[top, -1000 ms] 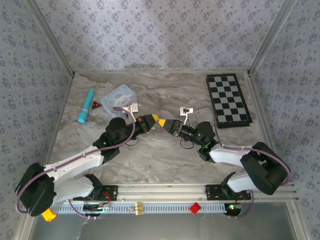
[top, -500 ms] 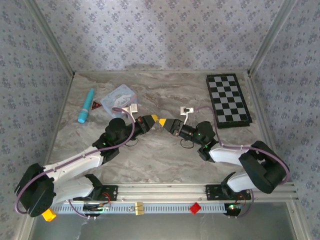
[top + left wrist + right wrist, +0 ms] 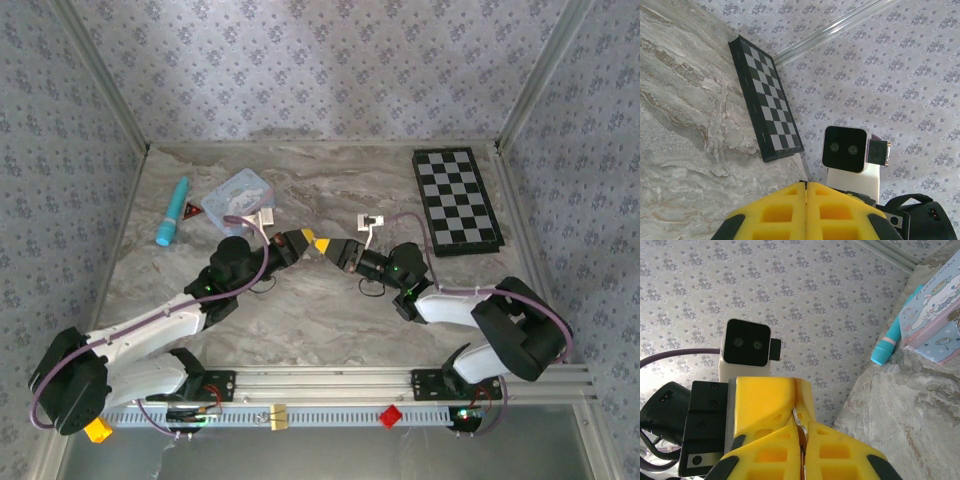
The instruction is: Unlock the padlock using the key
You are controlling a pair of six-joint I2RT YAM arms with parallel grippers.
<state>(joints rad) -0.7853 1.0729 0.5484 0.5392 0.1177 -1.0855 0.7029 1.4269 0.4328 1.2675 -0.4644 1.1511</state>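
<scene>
Tabletop (image 3: 330, 320) is open at centre and along the near edge. Chessboard (image 3: 455, 198) hugs the far right edge, tin (image 3: 238, 195) and blue tube (image 3: 172, 210) sit far left, walls on three sides. Right arm's elbow has slid left since a second ago; fingertips meet at the same mid spot. Left fingers (image 3: 775, 215) pressed together, contents can't be told. Right fingers (image 3: 840, 455) pinch a metal sliver (image 3: 800, 437), touching the left tips. Padlock's place can't be told.
</scene>
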